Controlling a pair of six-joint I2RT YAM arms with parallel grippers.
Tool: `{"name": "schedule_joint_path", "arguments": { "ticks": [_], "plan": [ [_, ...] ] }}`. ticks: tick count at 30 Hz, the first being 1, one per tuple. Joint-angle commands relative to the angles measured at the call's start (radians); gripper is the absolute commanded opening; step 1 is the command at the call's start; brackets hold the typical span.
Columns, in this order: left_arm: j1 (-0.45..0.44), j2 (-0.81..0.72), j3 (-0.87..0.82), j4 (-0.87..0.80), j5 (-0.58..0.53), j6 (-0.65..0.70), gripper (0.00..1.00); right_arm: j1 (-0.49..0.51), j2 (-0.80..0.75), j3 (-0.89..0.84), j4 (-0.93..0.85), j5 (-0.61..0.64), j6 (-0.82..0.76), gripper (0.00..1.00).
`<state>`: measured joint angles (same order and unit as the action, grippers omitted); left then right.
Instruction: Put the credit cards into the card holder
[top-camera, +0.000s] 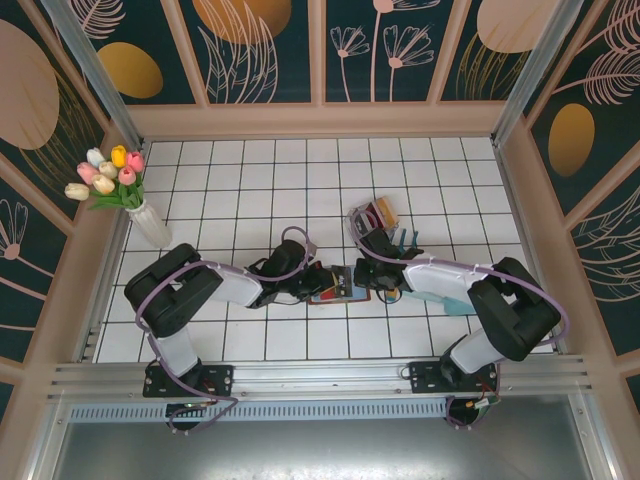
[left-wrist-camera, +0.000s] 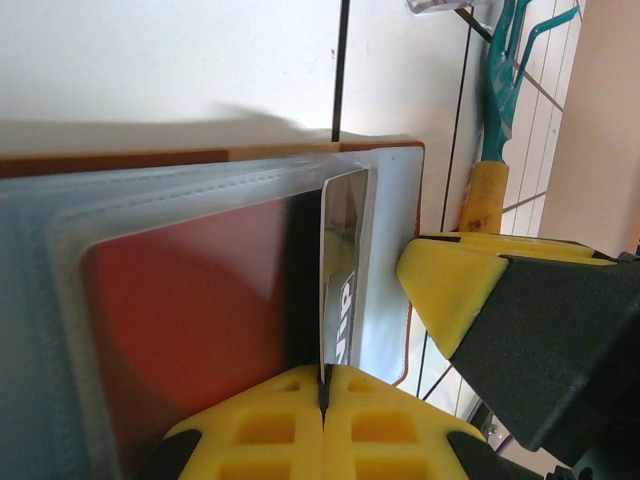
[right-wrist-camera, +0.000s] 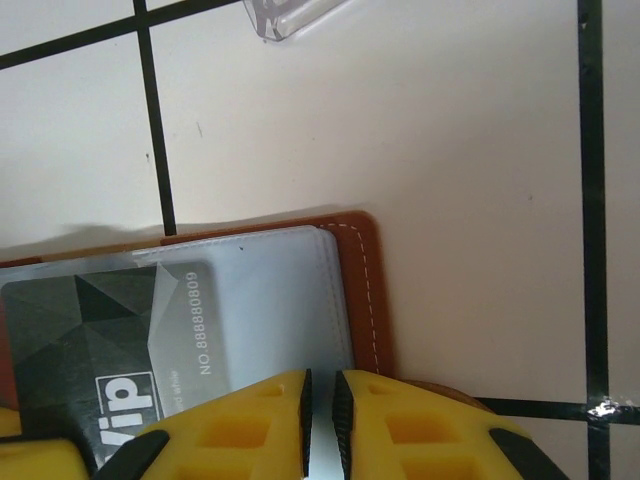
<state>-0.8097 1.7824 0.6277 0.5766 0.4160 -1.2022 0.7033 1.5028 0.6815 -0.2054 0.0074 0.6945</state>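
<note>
Where the two arms meet low in the middle of the top view, the card holder (top-camera: 335, 292) lies open on the white tiled table (top-camera: 250, 180), with the left gripper (top-camera: 308, 287) at its left edge and the right gripper (top-camera: 365, 275) at its right. A clear box (top-camera: 378, 213) sits just above them and a vase of tulips (top-camera: 150, 225) stands at the far left. From the left wrist, the yellow fingers at the bottom are clamped on a grey card (left-wrist-camera: 345, 270) standing edge-on over the holder's clear sleeves, beside a red card (left-wrist-camera: 190, 320) lying in a pocket. A teal tool (left-wrist-camera: 500, 80) lies at the upper right. From the right wrist, the fingers (right-wrist-camera: 400, 430) are nearly closed over the holder's clear sleeve near its right edge, with the grey card at lower left.
</note>
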Motion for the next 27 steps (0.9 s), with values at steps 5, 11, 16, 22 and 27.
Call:
{"name": "schedule_joint_path", "arguments": {
  "ticks": [5, 11, 16, 22, 27],
  "plan": [
    [-0.022, 0.023, 0.028, -0.064, -0.008, -0.009, 0.04, -0.01, 0.044, -0.066, -0.062, 0.013, 0.018, 0.19],
    [-0.06, 0.063, 0.128, -0.145, -0.041, 0.011, 0.07, -0.01, 0.018, -0.086, -0.027, -0.036, 0.041, 0.19],
    [-0.074, 0.062, 0.157, -0.23, -0.092, 0.03, 0.14, -0.02, -0.012, -0.087, -0.026, -0.043, 0.049, 0.2],
    [-0.073, 0.01, 0.155, -0.312, -0.134, 0.078, 0.25, -0.052, -0.081, -0.049, -0.06, -0.059, 0.018, 0.22],
    [-0.074, 0.005, 0.165, -0.352, -0.147, 0.1, 0.21, -0.076, -0.106, -0.044, -0.095, -0.038, -0.001, 0.23]
  ]
}}
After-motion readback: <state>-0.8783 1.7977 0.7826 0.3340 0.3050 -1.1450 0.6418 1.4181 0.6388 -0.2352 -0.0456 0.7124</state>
